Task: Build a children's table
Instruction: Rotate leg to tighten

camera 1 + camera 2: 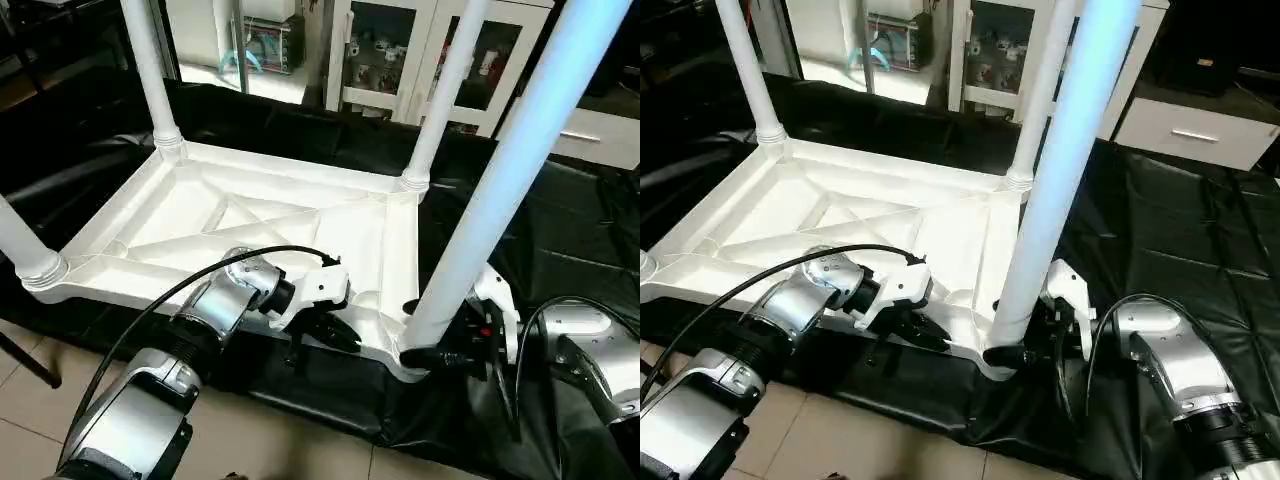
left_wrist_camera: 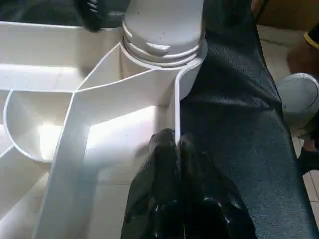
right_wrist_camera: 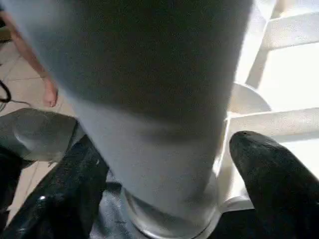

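Observation:
The white tabletop [image 1: 250, 215] lies upside down on a black cloth, its X ribs facing up. A leg stands in each corner socket: far left [image 1: 150, 70], far right [image 1: 445, 90], near left [image 1: 20, 245] and near right [image 1: 500, 180]. My left gripper [image 1: 335, 335] is shut on the thin near rim of the tabletop [image 2: 175, 99], close to the near right socket [image 2: 162, 55]. At the foot of the near right leg [image 3: 149, 124], my right gripper [image 3: 167, 144] stands open, one finger on each side, the right finger [image 3: 269, 169] apart from the leg.
The black cloth [image 1: 560, 250] covers the work table around the tabletop, with tiled floor [image 1: 300, 450] below its near edge. White cabinets [image 1: 400, 50] and a drawer unit [image 1: 1200, 130] stand behind. A person's bare foot [image 3: 50, 94] is on the floor beside my right arm.

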